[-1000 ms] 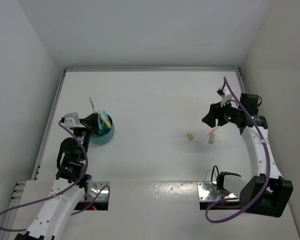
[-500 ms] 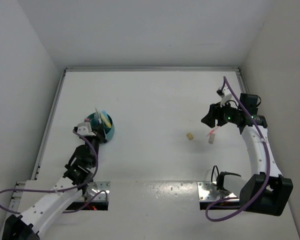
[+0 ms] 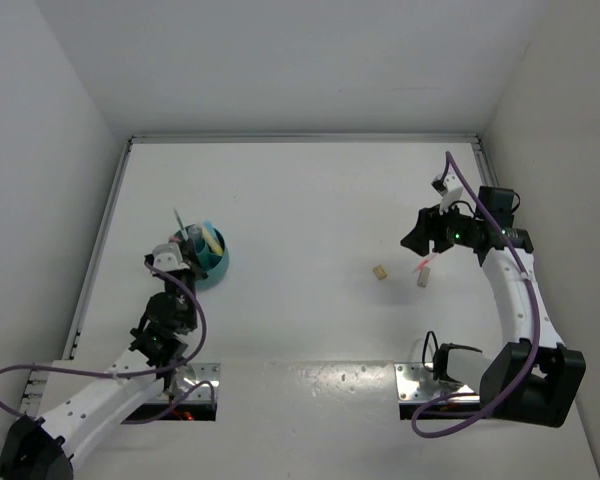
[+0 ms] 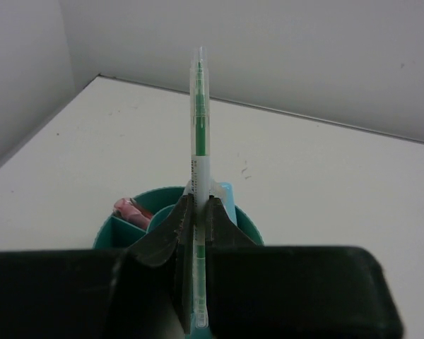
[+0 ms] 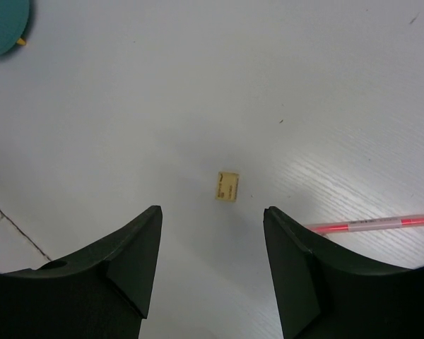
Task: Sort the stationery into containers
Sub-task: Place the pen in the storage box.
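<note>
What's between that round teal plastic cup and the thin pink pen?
Only a small tan square block, near the thin pink pen; toward the round teal cup the table is bare (top view).

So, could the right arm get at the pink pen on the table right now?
Probably yes: the right gripper hangs open and empty near the pink pen, which lies uncovered on the table.

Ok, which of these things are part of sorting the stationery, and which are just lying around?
Part of the job:
- green pen, held in the left fingers
- pink pen, on the table
- teal holder, with a pink marker and a yellow marker inside

Just there:
- tan block, maybe an eraser, can't tell
- metal plate, part of the rig
</note>
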`<action>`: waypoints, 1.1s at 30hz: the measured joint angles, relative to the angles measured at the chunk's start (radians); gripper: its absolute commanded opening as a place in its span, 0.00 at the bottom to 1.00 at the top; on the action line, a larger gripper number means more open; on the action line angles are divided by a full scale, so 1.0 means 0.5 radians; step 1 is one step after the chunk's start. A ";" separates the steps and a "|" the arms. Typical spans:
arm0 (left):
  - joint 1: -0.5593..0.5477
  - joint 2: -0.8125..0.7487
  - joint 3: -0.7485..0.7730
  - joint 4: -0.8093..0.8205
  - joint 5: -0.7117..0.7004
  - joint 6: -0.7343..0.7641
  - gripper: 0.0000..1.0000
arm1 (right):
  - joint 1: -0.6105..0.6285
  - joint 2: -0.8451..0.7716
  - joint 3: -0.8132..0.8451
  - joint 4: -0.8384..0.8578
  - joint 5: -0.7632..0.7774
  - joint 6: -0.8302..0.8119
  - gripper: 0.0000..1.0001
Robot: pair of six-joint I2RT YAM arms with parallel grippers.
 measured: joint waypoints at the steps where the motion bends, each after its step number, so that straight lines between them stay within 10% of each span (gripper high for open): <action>1: -0.005 0.020 0.001 0.037 -0.024 0.030 0.00 | 0.000 0.000 0.000 -0.001 -0.002 0.000 0.60; 23: -0.156 0.490 0.069 0.251 -0.813 -0.117 0.00 | 0.000 0.001 0.000 -0.006 -0.018 -0.015 0.60; 33: 0.122 0.597 0.218 0.338 -0.669 0.173 0.00 | 0.000 0.001 0.000 -0.037 -0.043 -0.031 0.60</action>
